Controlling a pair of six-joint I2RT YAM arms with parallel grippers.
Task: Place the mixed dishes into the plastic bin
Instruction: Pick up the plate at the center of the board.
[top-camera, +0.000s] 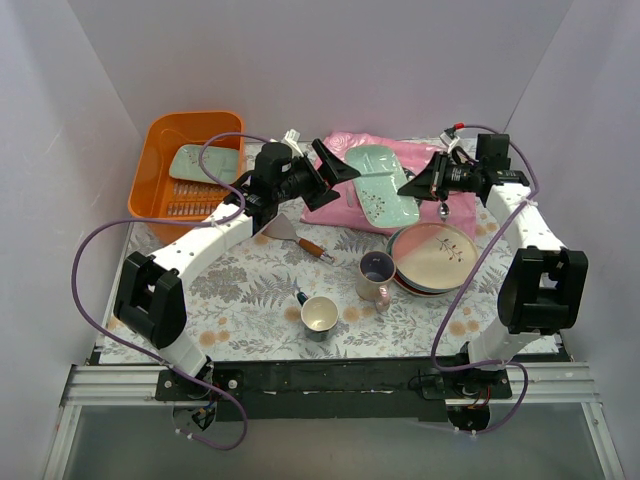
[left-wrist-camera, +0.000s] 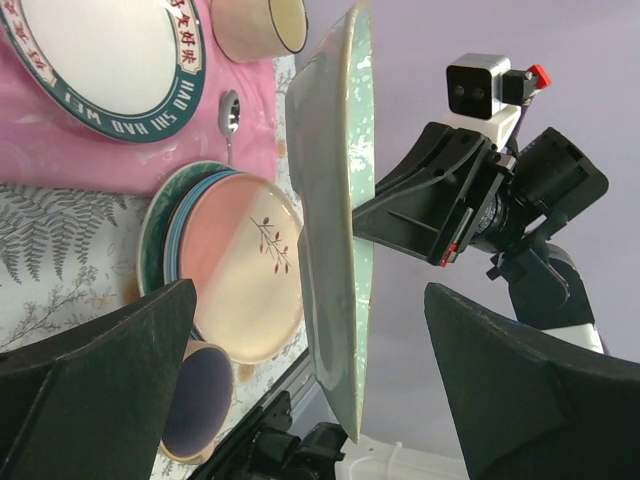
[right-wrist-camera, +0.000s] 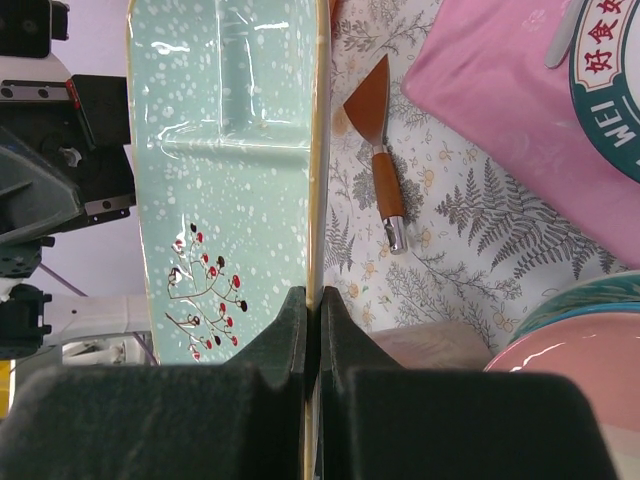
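Observation:
A mint-green tray-plate (top-camera: 378, 185) hangs tilted above the table's middle. My right gripper (top-camera: 415, 187) is shut on its rim (right-wrist-camera: 312, 310); the tray's speckled face (right-wrist-camera: 225, 170) shows a red berry sprig. My left gripper (top-camera: 335, 170) is open at the tray's other end. In the left wrist view the tray (left-wrist-camera: 335, 220) stands edge-on between the wide-apart fingers (left-wrist-camera: 90, 390), untouched. The orange bin (top-camera: 155, 190) at the back left holds another mint tray-plate (top-camera: 205, 162). A pink plate (top-camera: 435, 250) tops a stack, with a lilac mug (top-camera: 375, 275) and a grey-white mug (top-camera: 320, 315) nearby.
A wooden-handled spatula (top-camera: 300, 238) lies under the left arm. A pink cloth (top-camera: 400, 150) at the back carries a teal-rimmed plate (left-wrist-camera: 100, 55), a cream mug (left-wrist-camera: 260, 25) and a spoon (left-wrist-camera: 228, 115). White walls close in on three sides.

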